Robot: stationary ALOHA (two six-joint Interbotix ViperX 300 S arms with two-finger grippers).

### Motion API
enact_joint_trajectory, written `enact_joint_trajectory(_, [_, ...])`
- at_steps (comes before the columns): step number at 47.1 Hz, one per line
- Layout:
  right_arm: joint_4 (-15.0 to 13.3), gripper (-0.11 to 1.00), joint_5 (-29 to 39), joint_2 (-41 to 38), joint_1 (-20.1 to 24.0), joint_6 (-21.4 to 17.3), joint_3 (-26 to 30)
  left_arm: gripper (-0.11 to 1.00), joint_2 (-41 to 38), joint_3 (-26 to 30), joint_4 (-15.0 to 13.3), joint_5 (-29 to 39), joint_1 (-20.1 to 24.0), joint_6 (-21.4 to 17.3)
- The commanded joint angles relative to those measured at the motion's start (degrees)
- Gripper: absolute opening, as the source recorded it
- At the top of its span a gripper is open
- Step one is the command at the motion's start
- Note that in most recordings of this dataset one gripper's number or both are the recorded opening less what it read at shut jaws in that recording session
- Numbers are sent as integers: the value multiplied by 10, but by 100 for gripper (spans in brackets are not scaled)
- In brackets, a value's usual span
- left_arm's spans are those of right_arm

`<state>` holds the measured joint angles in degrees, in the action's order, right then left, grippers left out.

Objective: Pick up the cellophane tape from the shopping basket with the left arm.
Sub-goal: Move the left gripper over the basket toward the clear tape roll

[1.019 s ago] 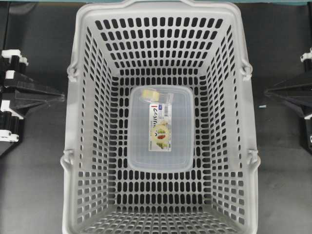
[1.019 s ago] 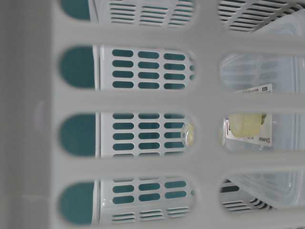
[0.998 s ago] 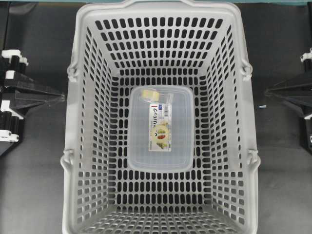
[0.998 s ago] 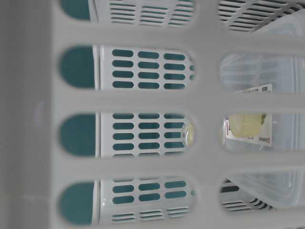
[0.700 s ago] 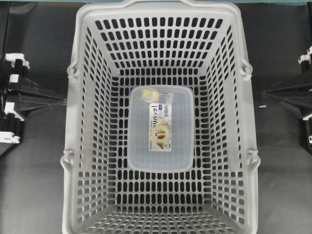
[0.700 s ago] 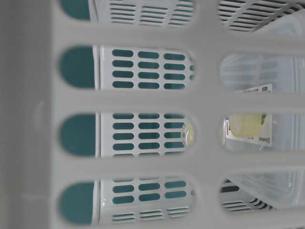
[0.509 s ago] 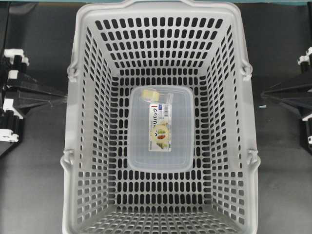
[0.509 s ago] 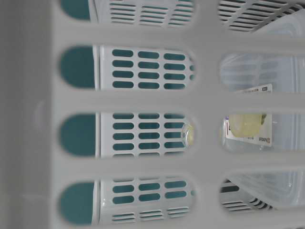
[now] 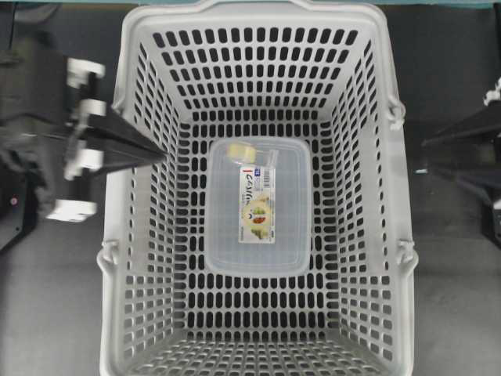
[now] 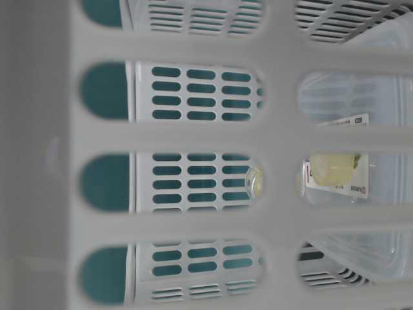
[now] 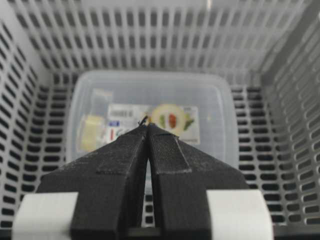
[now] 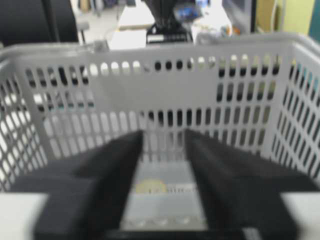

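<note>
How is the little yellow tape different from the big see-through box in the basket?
The cellophane tape is far smaller than the clear food box. The tape is pale yellow; the box is clear, with a printed label. The tape lies on top, near the middle; the box sits on the shopping basket floor. Both are inside the basket.

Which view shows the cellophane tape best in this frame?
The overhead exterior view: the cellophane tape lies unobstructed on the clear box's label. The left wrist view shows it small; the table-level view shows it through the shopping basket's slots; the right wrist view shows it between the blurred fingers.
</note>
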<state>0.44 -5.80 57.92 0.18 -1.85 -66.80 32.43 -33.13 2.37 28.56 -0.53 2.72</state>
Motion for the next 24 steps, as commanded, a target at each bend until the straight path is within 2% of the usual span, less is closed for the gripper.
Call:
enact_joint_trajectory(1, [2,52,14,4,1,-1,16,0,-40,46,2,25,-1,-1])
enact_joint_trajectory(5, [2,72,18,11,1,-1,16,1,-83,81,2,45,-3,-1])
enact_joint_trajectory(8, [1,77,20,15,1,-1,18,3,-106,103,2,60,-3,-1])
enact_joint_trajectory(11, [1,76,20,18,1,-1,18,9,-134,127,2,87,-2,-1])
enact_joint_trajectory(16, [1,76,21,19,1,-1,18,31,-178,164,2,139,-2,-1])
enact_joint_trajectory(24, [2,76,18,22,1,-1,17,78,-254,231,2,212,-8,-2])
